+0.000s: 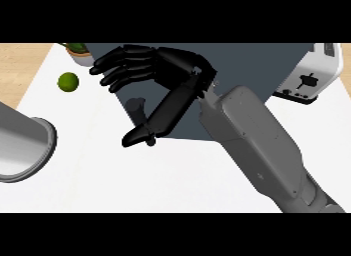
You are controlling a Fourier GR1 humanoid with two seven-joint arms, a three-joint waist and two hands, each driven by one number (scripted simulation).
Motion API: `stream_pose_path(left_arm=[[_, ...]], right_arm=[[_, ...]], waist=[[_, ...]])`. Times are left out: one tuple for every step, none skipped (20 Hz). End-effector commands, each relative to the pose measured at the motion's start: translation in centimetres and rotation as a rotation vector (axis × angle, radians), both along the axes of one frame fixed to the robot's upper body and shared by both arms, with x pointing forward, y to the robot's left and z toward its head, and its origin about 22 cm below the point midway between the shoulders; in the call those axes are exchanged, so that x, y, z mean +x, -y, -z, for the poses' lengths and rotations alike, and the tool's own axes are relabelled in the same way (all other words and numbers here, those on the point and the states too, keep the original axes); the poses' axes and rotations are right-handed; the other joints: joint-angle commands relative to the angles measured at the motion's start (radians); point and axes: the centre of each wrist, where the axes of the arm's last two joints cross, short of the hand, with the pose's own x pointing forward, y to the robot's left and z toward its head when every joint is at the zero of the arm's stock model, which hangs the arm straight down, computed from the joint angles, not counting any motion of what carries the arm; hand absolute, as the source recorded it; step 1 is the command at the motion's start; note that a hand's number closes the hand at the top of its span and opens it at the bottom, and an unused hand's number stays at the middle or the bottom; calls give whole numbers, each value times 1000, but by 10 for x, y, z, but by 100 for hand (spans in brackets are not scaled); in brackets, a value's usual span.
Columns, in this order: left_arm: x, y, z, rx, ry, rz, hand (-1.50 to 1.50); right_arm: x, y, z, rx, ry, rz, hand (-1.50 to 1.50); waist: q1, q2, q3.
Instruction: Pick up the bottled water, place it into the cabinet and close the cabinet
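Looking steeply down on a white counter (170,175), with the robot's right forearm (259,145) coming in from the lower right corner and slanting up towards the middle. Its black right hand (174,67) hovers over the near left part of a dark blue-grey cabinet (259,60), which fills the upper middle of the view. The hand is spread wide: the fingers (119,67) fan out to the left with their tips slightly bent, and the thumb (163,112) stretches down and left, well away from them. Nothing is clasped in it.

The bottled water cannot be made out for certain. A small dark grey upright shape (136,107) sits just beside the thumb, in the gap under the fingers, and I cannot tell whether it is the bottle or a shadow.

A lime (68,82) lies left of the fingers, apart from them, with a potted plant (78,52) beyond it. A white toaster (311,75) stands at the upper right. A big grey cylinder (15,145) with a flared rim enters from the left edge
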Motion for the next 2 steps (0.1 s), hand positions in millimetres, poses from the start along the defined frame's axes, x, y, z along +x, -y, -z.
stream_pose_path(left_arm=[[2, 12, 9, -14, -11, 28, -150], [6, 5, 8, 7, -4, 37, -150]], right_arm=[[30, 29, -56, 87, 80, 259, -150], [32, 33, -48, 88, 92, 253, -150]], waist=[[-2, 15, 2], [-5, 17, 2]])
